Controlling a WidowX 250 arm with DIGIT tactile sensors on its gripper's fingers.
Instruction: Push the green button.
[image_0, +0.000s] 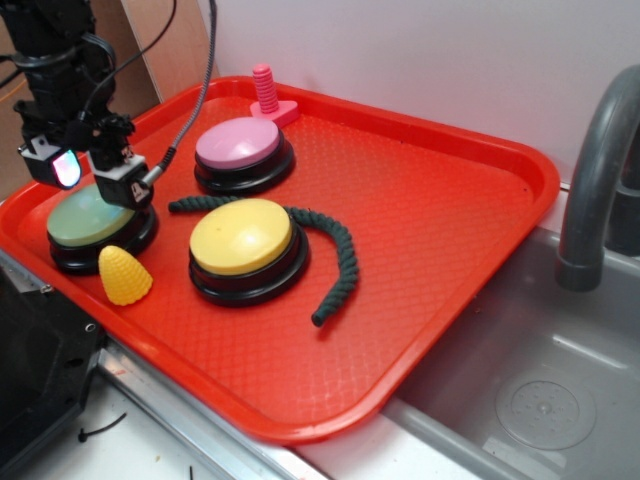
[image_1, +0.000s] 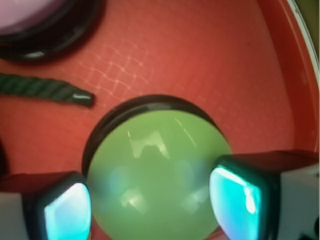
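The green button (image_0: 82, 222) is a pale green dome on a black base at the left of the red tray (image_0: 440, 190). My gripper (image_0: 92, 178) hangs right above it with its fingers spread wide. In the wrist view the green button (image_1: 155, 170) fills the middle, and my gripper (image_1: 152, 206) has a glowing pad at each side of the dome, open and holding nothing. I cannot tell whether the fingertips touch the button.
The pink button (image_0: 240, 150) and yellow button (image_0: 243, 243) stand to the right. A dark green rope (image_0: 335, 260) curls round the yellow one. A yellow corn toy (image_0: 123, 276) lies by the green button. A pink bolt (image_0: 266, 95) stands behind. A sink (image_0: 540, 390) is at the right.
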